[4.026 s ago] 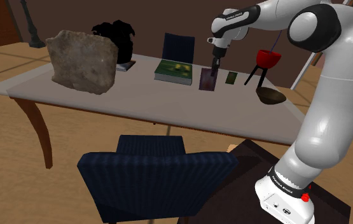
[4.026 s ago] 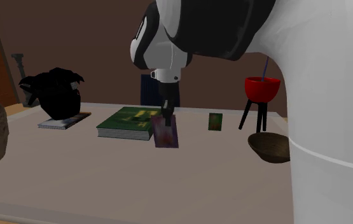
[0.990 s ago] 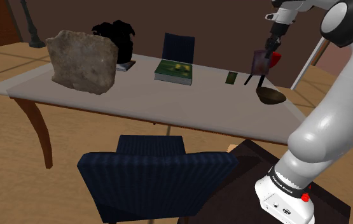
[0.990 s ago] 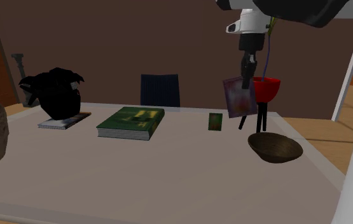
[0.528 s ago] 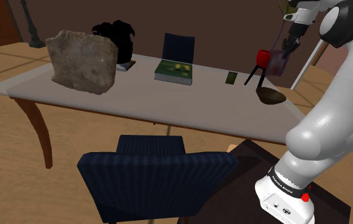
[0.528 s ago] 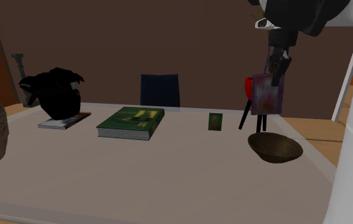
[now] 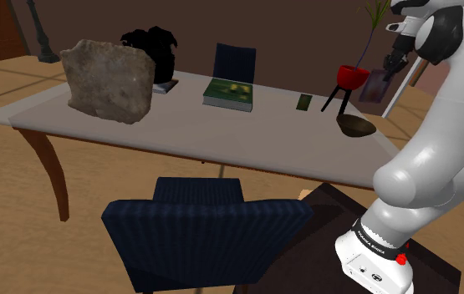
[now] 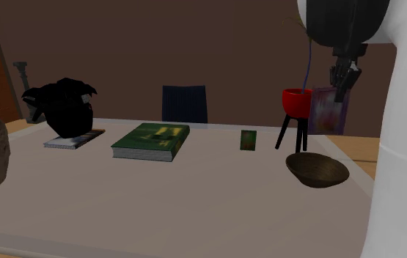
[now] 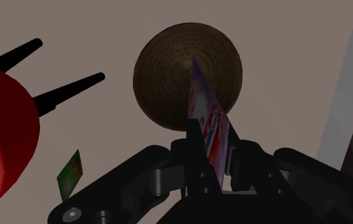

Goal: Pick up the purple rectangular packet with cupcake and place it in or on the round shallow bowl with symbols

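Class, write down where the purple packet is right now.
In the second exterior view the packet hangs in the air, clasped by the gripper, just right of the red pot and above the brown bowl.

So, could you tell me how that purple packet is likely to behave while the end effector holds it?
The purple packet looks thin and flat, pinched at one end by the end effector, so it is probably light. It hangs straight without sagging, suggesting some stiffness. Released edge-on toward the brown bowl, it may well topple flat.
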Controlling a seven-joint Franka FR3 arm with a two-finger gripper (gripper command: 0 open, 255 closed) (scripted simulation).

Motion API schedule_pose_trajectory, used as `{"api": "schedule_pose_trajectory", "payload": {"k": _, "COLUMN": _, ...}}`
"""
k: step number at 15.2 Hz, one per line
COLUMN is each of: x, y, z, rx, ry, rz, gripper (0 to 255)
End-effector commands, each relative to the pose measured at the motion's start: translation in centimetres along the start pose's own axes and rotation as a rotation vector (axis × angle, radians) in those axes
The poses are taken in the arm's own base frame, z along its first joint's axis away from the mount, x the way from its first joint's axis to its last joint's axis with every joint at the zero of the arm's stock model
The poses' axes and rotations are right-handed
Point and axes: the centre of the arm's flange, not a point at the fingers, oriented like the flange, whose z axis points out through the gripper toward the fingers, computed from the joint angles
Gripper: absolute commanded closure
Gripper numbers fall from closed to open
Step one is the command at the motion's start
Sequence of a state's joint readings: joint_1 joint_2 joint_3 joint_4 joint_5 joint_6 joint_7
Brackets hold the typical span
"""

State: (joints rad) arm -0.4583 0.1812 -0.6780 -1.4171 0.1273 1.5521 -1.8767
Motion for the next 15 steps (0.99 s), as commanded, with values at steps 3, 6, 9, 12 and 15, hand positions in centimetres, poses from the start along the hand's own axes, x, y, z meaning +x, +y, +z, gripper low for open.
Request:
{"api": "schedule_pose_trajectory", "payload": {"k": 3, "x": -0.1, "y": 0.1, "z": 2.1, "rx": -0.001, "ry": 0.0, "rz": 0.0, "gripper": 255}}
{"api": "schedule_pose_trajectory", "payload": {"k": 6, "x": -0.1, "y": 0.1, "z": 3.7, "rx": -0.001, "ry": 0.0, "rz": 0.0, "gripper": 255}}
{"api": "schedule_pose_trajectory", "payload": {"k": 9, "x": -0.1, "y": 0.1, "z": 5.2, "rx": -0.001, "ry": 0.0, "rz": 0.0, "gripper": 255}}
{"api": "schedule_pose_trajectory", "payload": {"k": 12, "x": -0.1, "y": 0.1, "z": 6.8, "rx": -0.001, "ry": 0.0, "rz": 0.0, "gripper": 255}}
{"api": "schedule_pose_trajectory", "payload": {"k": 15, "x": -0.2, "y": 0.1, "z": 8.4, "rx": -0.001, "ry": 0.0, "rz": 0.0, "gripper": 255}}
